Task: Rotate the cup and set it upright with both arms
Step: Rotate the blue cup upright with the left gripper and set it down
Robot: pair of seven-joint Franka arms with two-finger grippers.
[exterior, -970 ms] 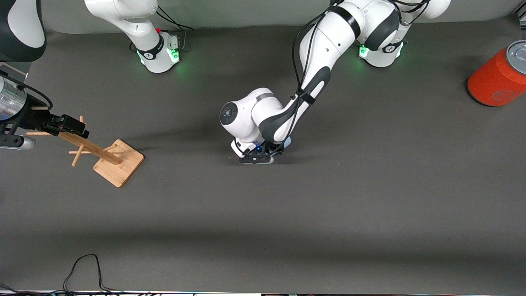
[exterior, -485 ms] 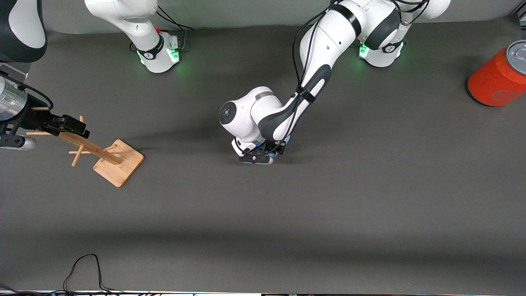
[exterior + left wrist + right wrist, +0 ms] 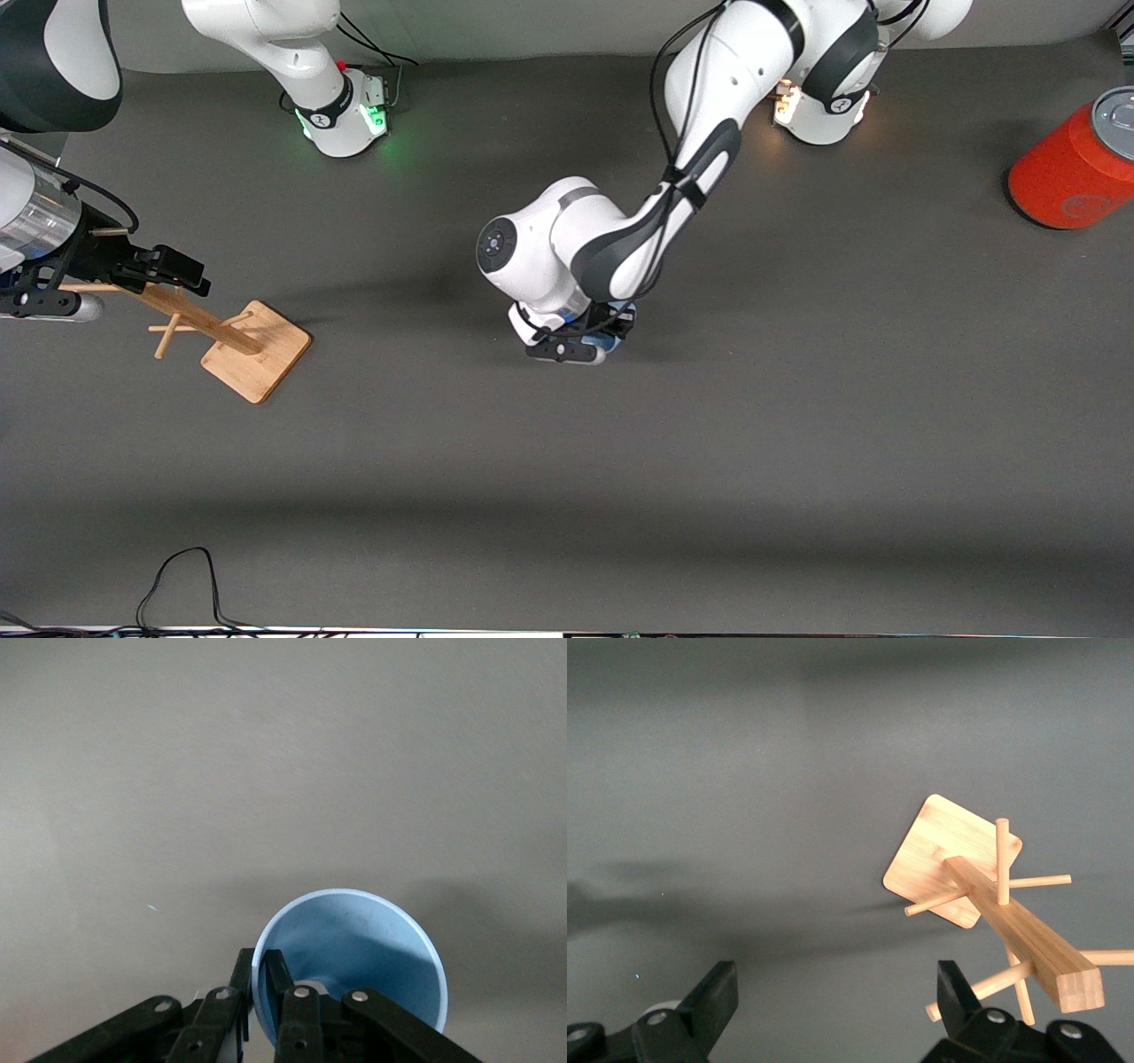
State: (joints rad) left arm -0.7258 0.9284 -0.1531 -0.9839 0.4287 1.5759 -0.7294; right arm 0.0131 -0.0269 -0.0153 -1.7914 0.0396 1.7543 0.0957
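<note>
The light-blue cup (image 3: 354,948) is pinched at its rim by my left gripper (image 3: 263,973), one finger inside the rim and one outside, with the cup's open mouth facing the wrist camera. In the front view the left gripper (image 3: 571,344) is low over the middle of the table, and the arm's hand hides all but a sliver of the cup (image 3: 615,339). My right gripper (image 3: 182,270) is open and empty, in the air over the wooden peg rack at the right arm's end; its fingers (image 3: 713,997) stand wide apart.
A wooden peg rack (image 3: 252,350) stands toward the right arm's end, and also shows in the right wrist view (image 3: 952,873). A large orange-red can (image 3: 1072,168) stands at the left arm's end. A black cable (image 3: 182,576) lies by the table edge nearest the front camera.
The left arm's hand has risen and shifted slightly toward the left arm's end with the cup. The left base light turned from green to orange-white. The right gripper moved slightly.
</note>
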